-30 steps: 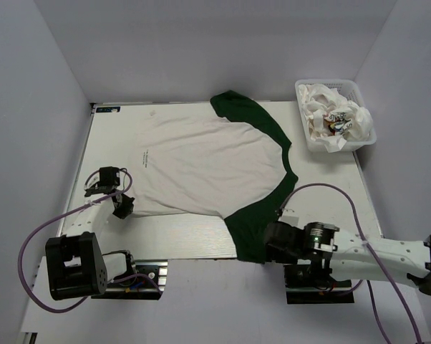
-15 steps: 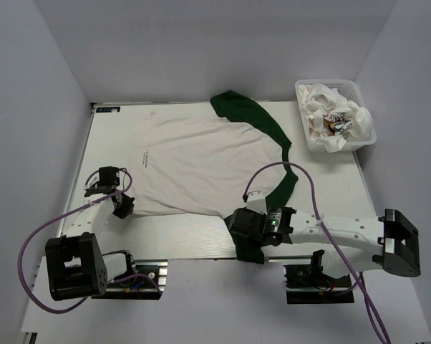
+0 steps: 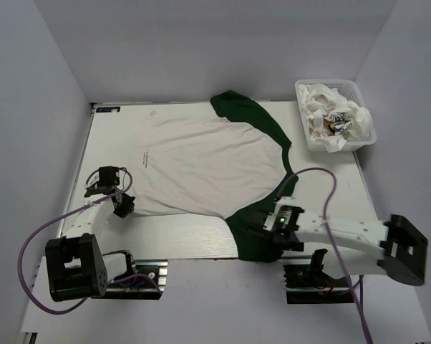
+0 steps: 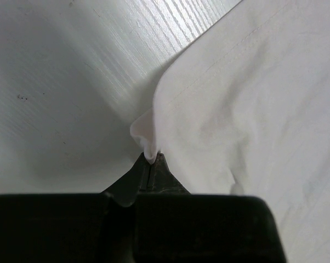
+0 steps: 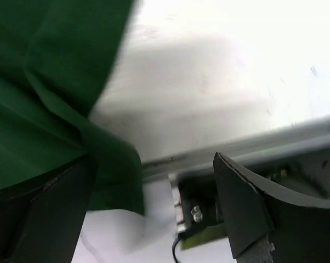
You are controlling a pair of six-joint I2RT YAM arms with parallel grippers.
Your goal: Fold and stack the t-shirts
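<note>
Top external: overhead, far, whole counter [image 3: 180, 240]. Wrist views: close, downward, sharing t-shirt [image 3: 201, 161] edges at 8 and 5 o'clock.

Soft, even brightness; blurry close foreground in wrist views.

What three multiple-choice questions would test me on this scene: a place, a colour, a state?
1. Where is the basket? A) far right corner B) near left corner C) on the floor
2. What colour are the sleeves of the spread t-shirt? A) red B) dark green C) yellow
3. How is the left gripper? A) wide open B) out of view C) shut on the shirt's edge
Answers: 1 A, it sits far right; 2 B, both sleeves are dark green; 3 C, its closed jaws pinch white cloth.
</note>
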